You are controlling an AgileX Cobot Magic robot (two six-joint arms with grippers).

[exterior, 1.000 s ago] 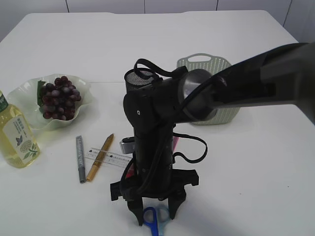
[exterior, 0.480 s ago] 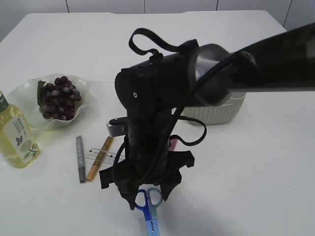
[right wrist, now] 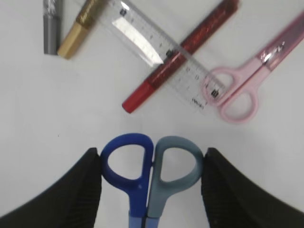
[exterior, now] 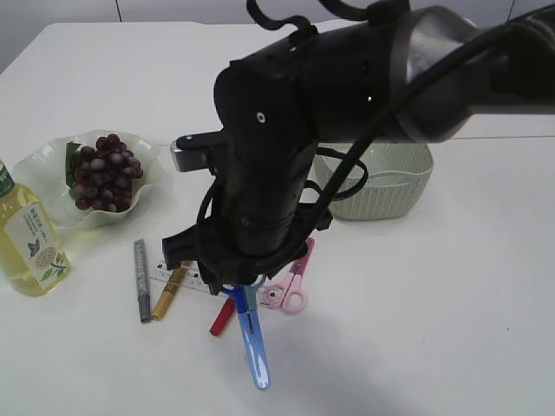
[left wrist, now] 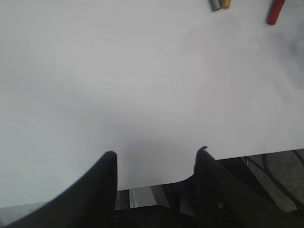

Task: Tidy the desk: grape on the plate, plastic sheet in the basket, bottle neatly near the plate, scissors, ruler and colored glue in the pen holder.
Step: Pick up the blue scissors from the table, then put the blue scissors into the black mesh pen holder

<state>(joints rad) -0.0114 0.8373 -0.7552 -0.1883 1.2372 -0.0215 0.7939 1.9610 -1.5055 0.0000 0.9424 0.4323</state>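
white table (exterior: 451,303), ruler (right wrist: 161,52), perhaps glue pens (right wrist: 183,54)

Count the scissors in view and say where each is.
2. Blue scissors between the right gripper's fingers; pink scissors on the table beside the ruler. The arm may hide others.

right claw (right wrist: 152,164) clamped, left claw (left wrist: 156,156) agape

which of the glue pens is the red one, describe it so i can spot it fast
Start at the clear plastic ruler lying near the desk's front. The red glitter glue pen crosses that ruler, beside the pink scissors. The gold pen and grey pen sit at the ruler's other end.
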